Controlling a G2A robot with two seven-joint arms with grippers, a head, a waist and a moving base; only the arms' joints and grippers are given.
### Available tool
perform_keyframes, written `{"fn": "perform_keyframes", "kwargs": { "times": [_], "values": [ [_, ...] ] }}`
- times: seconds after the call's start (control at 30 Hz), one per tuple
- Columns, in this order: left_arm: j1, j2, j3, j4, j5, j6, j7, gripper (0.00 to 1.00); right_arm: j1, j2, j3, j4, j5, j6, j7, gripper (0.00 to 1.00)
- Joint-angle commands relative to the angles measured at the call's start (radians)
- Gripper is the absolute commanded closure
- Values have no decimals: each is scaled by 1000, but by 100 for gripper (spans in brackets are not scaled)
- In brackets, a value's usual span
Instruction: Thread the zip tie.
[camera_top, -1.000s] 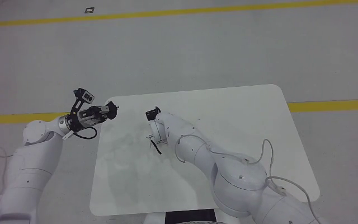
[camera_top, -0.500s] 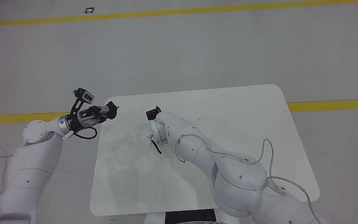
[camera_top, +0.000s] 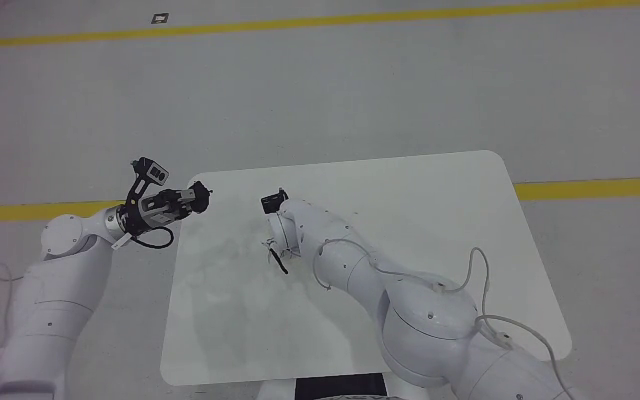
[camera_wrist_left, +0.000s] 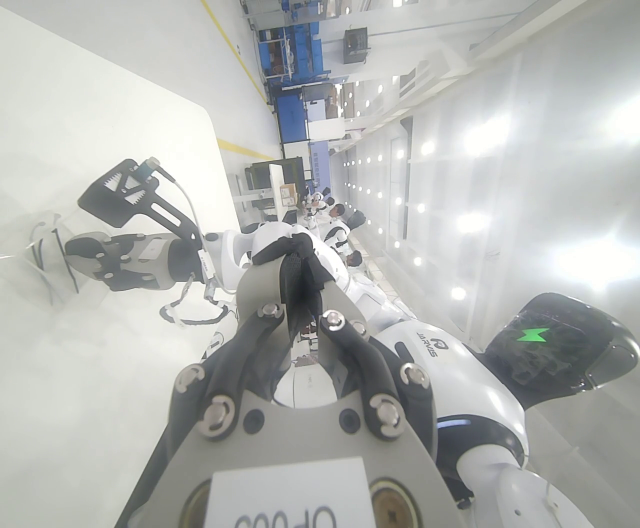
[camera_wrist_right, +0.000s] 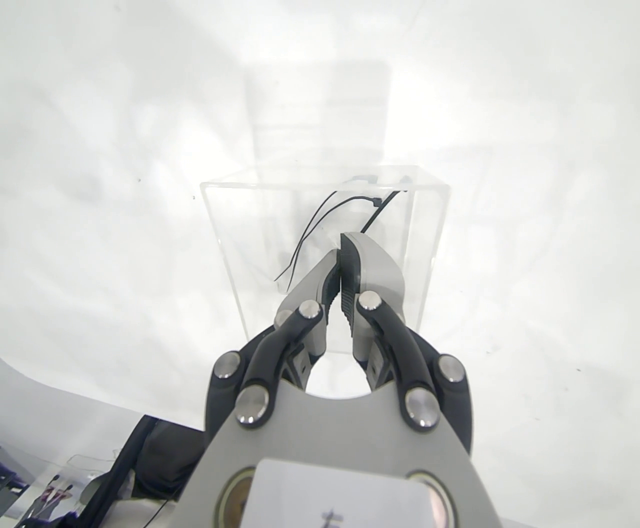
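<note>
From the top view, the zip tie (camera_top: 279, 262) could not be made out on the desk (camera_top: 450, 220). The right wrist view showed it in a clear box (camera_wrist_right: 425, 250), the tie slanting away from the right gripper (camera_wrist_right: 341, 265), whose jaws were pressed together.

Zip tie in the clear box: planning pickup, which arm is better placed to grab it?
Probably right: the right gripper, jaws shut, hangs at the clear box holding the zip tie; the left gripper is at the table edge.
</note>
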Motion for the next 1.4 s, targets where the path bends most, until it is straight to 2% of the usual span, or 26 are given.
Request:
{"fn": "perform_keyframes", "kwargs": {
  "times": [0.0,0.1,0.37,0.5,0.93,1.37],
  "values": [
    [0,0,0,0,0,0,0,100,0,0,0,-1,-4,0,2,83],
    [0,0,0,0,0,0,0,100,0,0,0,-3,-12,0,5,83],
    [0,0,0,0,0,0,0,100,0,0,0,-7,-42,0,18,92],
    [0,0,0,0,0,0,0,100,-1,0,0,-16,-70,0,36,87],
    [0,0,0,0,0,0,0,100,-7,0,10,-28,-81,0,40,89],
    [0,0,0,0,0,0,0,100,-9,0,18,-31,-98,0,52,84]
  ]
}}
